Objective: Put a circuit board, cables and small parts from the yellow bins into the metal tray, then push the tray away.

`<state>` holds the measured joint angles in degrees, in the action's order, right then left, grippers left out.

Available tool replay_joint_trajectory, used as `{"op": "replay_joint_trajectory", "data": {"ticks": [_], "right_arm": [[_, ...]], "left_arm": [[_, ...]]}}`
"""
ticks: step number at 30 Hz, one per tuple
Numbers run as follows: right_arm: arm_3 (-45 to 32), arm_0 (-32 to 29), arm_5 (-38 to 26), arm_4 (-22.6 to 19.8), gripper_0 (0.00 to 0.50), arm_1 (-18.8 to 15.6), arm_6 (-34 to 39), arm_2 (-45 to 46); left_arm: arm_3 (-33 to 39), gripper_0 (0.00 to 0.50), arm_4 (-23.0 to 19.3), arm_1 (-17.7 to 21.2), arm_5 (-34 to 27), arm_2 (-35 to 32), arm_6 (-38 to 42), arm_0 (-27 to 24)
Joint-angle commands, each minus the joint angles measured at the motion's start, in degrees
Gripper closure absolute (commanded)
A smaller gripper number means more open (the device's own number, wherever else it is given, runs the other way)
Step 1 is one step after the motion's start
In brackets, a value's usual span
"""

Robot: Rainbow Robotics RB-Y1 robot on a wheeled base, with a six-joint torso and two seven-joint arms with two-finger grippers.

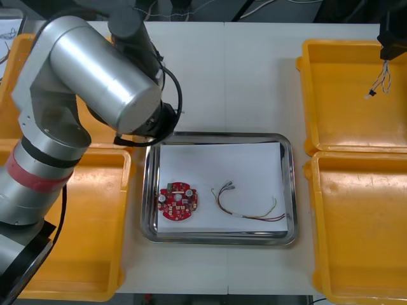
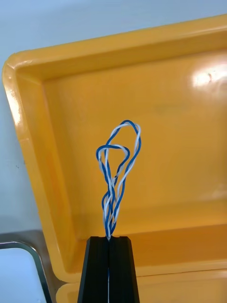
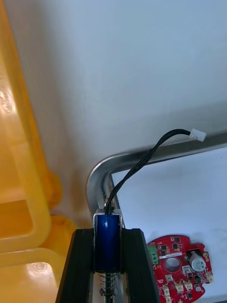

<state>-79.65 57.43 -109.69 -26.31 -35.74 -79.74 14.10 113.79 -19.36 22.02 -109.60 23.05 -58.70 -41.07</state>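
My left gripper (image 3: 108, 231) is shut on a small blue metal part (image 3: 108, 241) with a black lead (image 3: 142, 163) ending in a white plug. It hangs over the far left corner of the metal tray (image 3: 101, 173). The tray (image 1: 289, 190), white inside, holds a round red circuit board (image 1: 179, 202) and a red and yellow cable (image 1: 248, 208). My right gripper (image 2: 109, 238) is shut on a looped twisted blue and white cable (image 2: 117, 175) above the far right yellow bin (image 2: 56, 142). In the front view that gripper (image 1: 392, 41) holds the dangling cable (image 1: 380, 82).
My bulky left arm (image 1: 95, 70) covers much of the far left bin (image 1: 9, 63) and the tray's far left corner. The near left bin (image 1: 82, 241) and near right bin (image 1: 362, 229) flank the tray. Bare table (image 1: 235, 76) lies beyond the tray.
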Motion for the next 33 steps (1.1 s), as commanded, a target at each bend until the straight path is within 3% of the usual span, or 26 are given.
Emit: {"op": "replay_joint_trajectory", "data": {"ticks": [1,6,11,21,25,33], "right_arm": [[-9.56,-5.67,-0.31,-3.57,0.5,-3.55,1.96,1.9],[-16.94,-11.12,-0.31,-8.93,0.5,-4.6,1.96,2.33],[-25.56,-16.57,-0.31,-16.05,0.5,-5.4,1.96,1.98],[-39.97,-22.02,-0.31,-28.18,0.5,-7.68,2.4,-2.06],[-42.43,-23.42,-0.31,-32.58,0.5,-8.47,2.13,-2.15],[-46.21,-24.12,-0.31,-41.1,0.5,-14.8,1.34,-6.81]], "left_arm": [[0.91,0.5,1.69,-1.37,-0.4,4.81,9.48,-1.55],[-0.5,0.5,2.66,-1.37,1.67,7.44,10.53,-1.12],[-2.7,0.5,5.82,-1.28,7.65,9.46,11.15,1.08],[-6.3,0.5,8.64,-0.49,13.89,12.72,12.56,3.37],[-6.39,0.5,8.9,-0.05,15.47,13.33,12.91,4.51],[-6.48,0.5,10.39,0.83,15.73,16.94,14.31,5.21]]}}
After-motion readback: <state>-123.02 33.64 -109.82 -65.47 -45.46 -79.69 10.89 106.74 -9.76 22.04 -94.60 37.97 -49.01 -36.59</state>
